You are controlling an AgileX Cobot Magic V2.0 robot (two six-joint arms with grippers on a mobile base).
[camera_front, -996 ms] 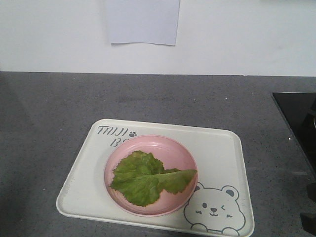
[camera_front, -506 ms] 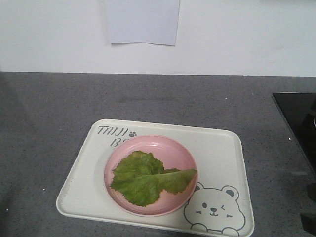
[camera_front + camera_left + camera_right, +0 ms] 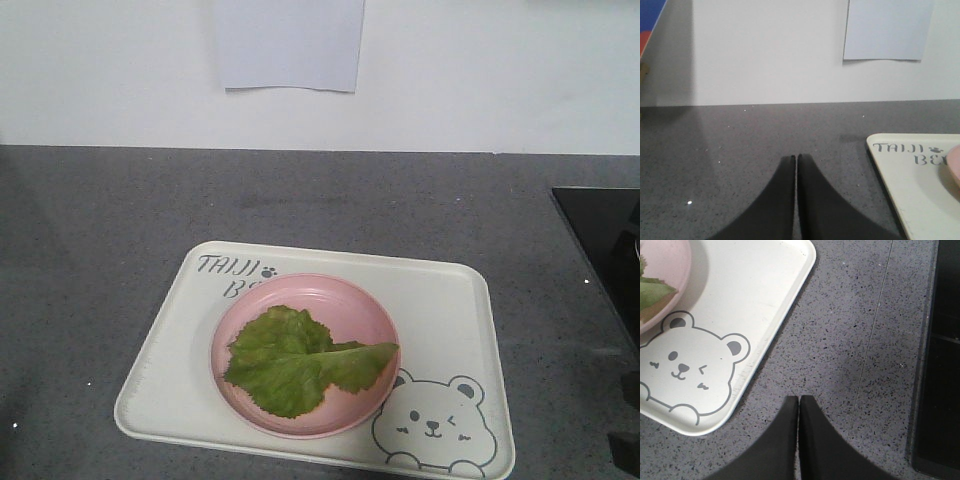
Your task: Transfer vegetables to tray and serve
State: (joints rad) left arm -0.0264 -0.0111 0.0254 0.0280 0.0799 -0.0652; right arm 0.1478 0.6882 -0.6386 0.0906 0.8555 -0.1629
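On the tray (image 3: 450, 330), vegetables (image 3: 300, 360) lie inside pink plate (image 3: 350, 305).

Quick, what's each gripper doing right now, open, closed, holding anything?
Left gripper: jaws closed, holding nothing, over bare counter left of the tray.
Right gripper: jaws closed, holding nothing, over counter just off the tray's bear corner.

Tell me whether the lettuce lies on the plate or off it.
On it: the lettuce lies inside the pink plate.
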